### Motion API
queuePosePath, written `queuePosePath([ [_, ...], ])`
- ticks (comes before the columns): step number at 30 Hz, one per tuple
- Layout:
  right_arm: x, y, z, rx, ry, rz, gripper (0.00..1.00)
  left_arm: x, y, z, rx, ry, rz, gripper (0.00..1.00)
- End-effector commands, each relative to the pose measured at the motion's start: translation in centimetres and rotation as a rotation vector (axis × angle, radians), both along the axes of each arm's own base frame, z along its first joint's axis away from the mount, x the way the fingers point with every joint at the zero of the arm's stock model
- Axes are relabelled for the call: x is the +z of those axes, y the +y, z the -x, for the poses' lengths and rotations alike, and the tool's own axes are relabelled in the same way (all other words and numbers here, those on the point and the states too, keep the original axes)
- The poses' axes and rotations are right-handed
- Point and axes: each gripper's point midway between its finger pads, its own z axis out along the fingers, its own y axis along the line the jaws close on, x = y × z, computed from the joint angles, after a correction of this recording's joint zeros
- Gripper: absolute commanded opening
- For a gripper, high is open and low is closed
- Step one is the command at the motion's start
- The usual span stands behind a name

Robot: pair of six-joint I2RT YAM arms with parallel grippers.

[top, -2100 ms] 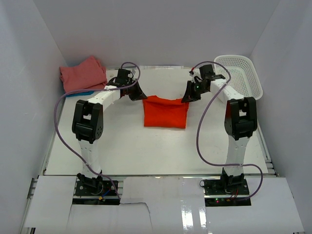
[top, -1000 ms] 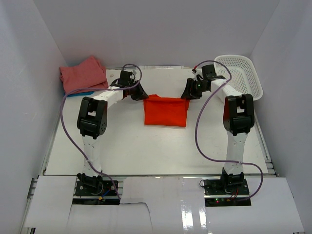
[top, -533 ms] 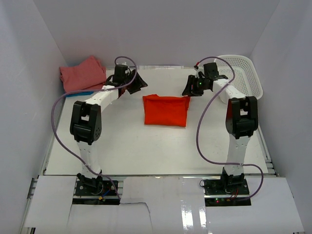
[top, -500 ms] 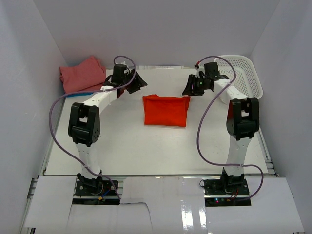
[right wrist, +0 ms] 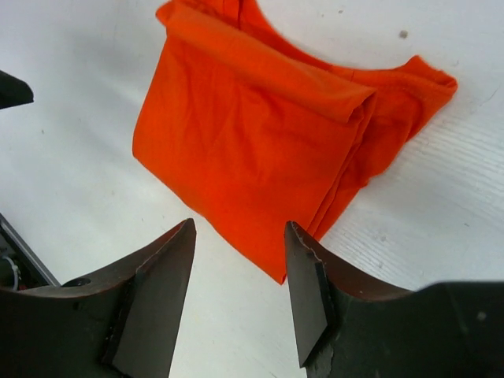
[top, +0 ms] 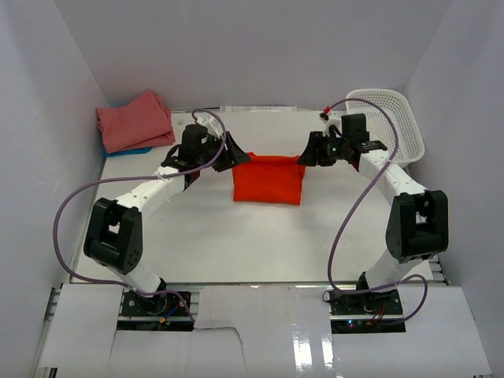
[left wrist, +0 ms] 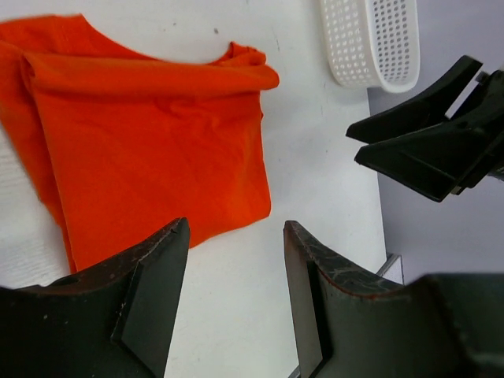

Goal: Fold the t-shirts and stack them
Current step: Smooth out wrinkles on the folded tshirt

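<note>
On the white tabletop (top: 236,244), past the two arm bases, a bright orange-red cloth t-shirt (top: 268,179) is seen folded into a rough rectangle near the middle, its doubled edge towards the back. At its far left corner the left gripper (top: 232,155) is held with its black fingers (left wrist: 153,287) spread apart; in the left wrist view only bare table and the shirt's edge are framed between them, and no cloth is pinched. At the far right corner the right gripper (top: 309,153) is likewise spread and nothing is held (whether either one touches the cloth cannot be told). Farther back on the left, a muted salmon-pink t-shirt (top: 135,120) is laid folded on a blue t-shirt (top: 135,150), of which only an edge shows. At the far right a white plastic mesh basket (top: 394,118) stands upright on the table.
</note>
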Motion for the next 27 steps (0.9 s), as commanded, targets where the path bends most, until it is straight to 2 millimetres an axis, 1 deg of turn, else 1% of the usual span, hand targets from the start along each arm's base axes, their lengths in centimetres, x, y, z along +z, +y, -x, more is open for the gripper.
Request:
queuePosePath([
  [1,2.4,0.9,0.7,0.081,-0.163,0.005,0.56,2.1,-0.4,0.7,-0.051,-0.074,0.022,0.62],
  [3,2.7,1.7,1.0,0.104,-0.183,-0.011,0.56,2.4,-0.5,0.5,-0.05,-0.08,0.018,0.62],
  [4,2.5,2.0,1.1,0.096,-0.173,-0.009,0.56,2.3,-0.5,0.3,-0.053,-0.079,0.016,0.62],
  [5,2.5,2.1,1.2,0.097,-0.169,-0.012,0.56,2.8,-0.7,0.2,-0.059,-0.085,0.017,0.62],
  [7,2.4,2.4,1.0,0.097,-0.167,-0.019,0.56,2.8,-1.0,-0.1,-0.075,-0.087,0.011,0.62],
  [8,2.4,2.4,0.9,0.098,-0.163,-0.021,0.56,3.2,-1.2,-0.3,-0.08,-0.096,0.012,0.62],
  [10,2.7,2.8,1.0,0.105,-0.166,-0.03,0.57,2.8,-1.6,-0.3,-0.087,-0.083,0.017,0.62],
  [11,3.0,2.9,0.9,0.103,-0.168,-0.04,0.57,2.8,-2.1,-0.2,-0.097,-0.086,0.022,0.62],
  [13,2.9,3.4,0.9,0.115,-0.156,-0.059,0.57,2.1,-3.0,0.5,-0.121,-0.07,0.03,0.62],
  [14,3.1,3.6,0.8,0.112,-0.147,-0.073,0.56,1.7,-3.9,0.9,-0.142,-0.069,0.036,0.62],
  [15,3.0,3.8,0.8,0.117,-0.138,-0.079,0.55,1.4,-4.3,1.2,-0.154,-0.07,0.043,0.62],
  [16,2.5,4.2,0.8,0.126,-0.117,-0.086,0.55,1.1,-4.8,1.6,-0.17,-0.061,0.05,0.62],
  [17,1.9,4.5,0.7,0.128,-0.093,-0.093,0.54,0.2,-5.4,2.1,-0.183,-0.047,0.055,0.61],
  [18,2.1,4.7,0.7,0.128,-0.093,-0.097,0.54,0.3,-5.9,2.2,-0.193,-0.052,0.065,0.61],
  [19,1.5,4.8,0.6,0.131,-0.075,-0.1,0.54,-0.6,-6.0,2.7,-0.198,-0.035,0.063,0.6],
  [20,1.3,5.0,0.7,0.134,-0.068,-0.104,0.53,-0.8,-6.3,3.0,-0.204,-0.031,0.074,0.59],
  [21,0.6,5.1,0.7,0.126,-0.041,-0.113,0.53,-1.5,-6.4,3.3,-0.208,-0.018,0.074,0.56],
  [22,0.5,5.2,0.7,0.126,-0.034,-0.12,0.52,-2.5,-6.3,3.7,-0.208,0.004,0.067,0.54],
  [23,0.4,5.4,0.5,0.13,-0.036,-0.128,0.51,-2.9,-6.3,3.9,-0.208,0.013,0.065,0.52],
  [24,-0.1,5.5,0.4,0.13,-0.021,-0.132,0.49,-3.7,-6.2,3.9,-0.209,0.025,0.057,0.49],
  [26,-0.5,5.7,0.0,0.128,-0.01,-0.142,0.44,-4.6,-6.1,4.3,-0.211,0.042,0.048,0.47],
  [27,-1.1,5.8,-0.2,0.128,0.005,-0.144,0.32,-5.2,-6.0,4.3,-0.214,0.046,0.04,0.46],
])
